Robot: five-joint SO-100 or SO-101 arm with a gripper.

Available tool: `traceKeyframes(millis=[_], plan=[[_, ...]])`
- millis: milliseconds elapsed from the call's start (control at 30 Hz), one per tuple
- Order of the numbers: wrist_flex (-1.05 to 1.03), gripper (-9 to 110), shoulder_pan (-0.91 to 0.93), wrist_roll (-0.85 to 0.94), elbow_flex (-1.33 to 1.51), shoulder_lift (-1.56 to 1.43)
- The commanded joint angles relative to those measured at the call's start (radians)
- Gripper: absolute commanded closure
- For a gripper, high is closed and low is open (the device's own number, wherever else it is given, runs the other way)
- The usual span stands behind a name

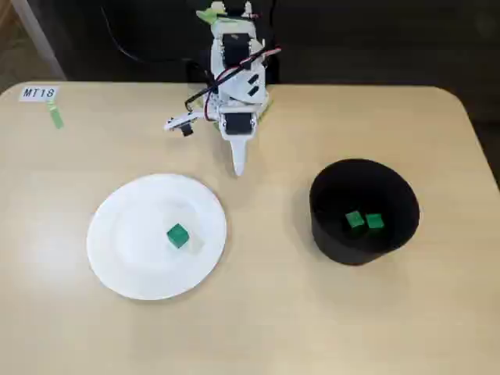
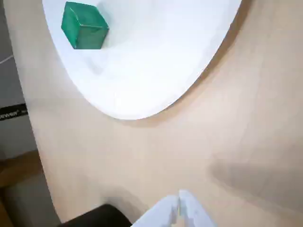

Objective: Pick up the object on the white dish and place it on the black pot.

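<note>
You are looking down on a tan table (image 1: pixel 258 328) with the arm (image 1: pixel 234 86) folded at its far edge. Its pincer (image 1: pixel 239 166) points down toward you, fingers pressed together and holding nothing, tip close above the bare tabletop. In the fixed view, the white dish (image 1: pixel 125 258) lies just ahead of the pincer and to the picture's left. The black pot (image 1: pixel 328 226) stands off to the picture's right, farther away. Two small green cubes (image 1: pixel 364 221) already sit inside the pot. One green cube (image 1: pixel 177 235) rests near the dish's centre, untouched. The pick looks yet to begin: you still have to reach, grasp, carry and drop.
</note>
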State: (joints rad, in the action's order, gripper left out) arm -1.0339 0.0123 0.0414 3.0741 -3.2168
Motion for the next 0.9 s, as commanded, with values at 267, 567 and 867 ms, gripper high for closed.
traceKeyframes(millis=[267,567,867], plan=[[-0.032,101,0.003,0.032,-0.057,-0.114],[-0.051,101,-0.026,0.043,-0.127,-0.114],[-0.107,102,-0.071,-0.052,-0.549,0.141]])
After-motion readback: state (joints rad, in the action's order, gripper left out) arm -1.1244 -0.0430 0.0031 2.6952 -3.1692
